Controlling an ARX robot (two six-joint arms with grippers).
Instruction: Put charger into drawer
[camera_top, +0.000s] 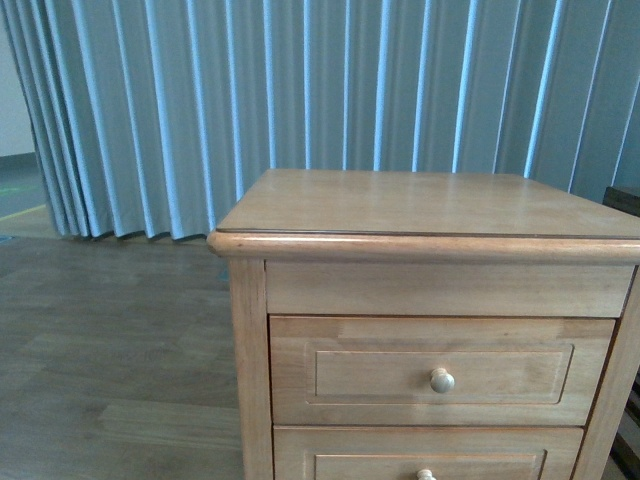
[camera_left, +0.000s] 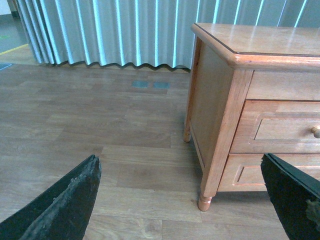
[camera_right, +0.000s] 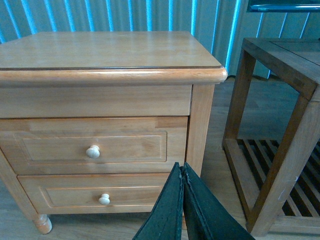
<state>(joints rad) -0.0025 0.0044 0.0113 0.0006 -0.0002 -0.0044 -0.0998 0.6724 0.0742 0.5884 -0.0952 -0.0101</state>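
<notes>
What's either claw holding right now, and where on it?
Nothing. Left claw is open and empty; right claw is shut with nothing between its fingers. No charger in view.

The drawer (camera_top: 441, 371) sits shut in the nightstand (camera_top: 420, 205), directly above a lower drawer (camera_top: 428, 458). Behind the nightstand hangs a curtain (camera_top: 300, 90), and the floor (camera_top: 110, 350) stretches to its left. A slatted table (camera_right: 280, 125) stands just beside its right.
</notes>
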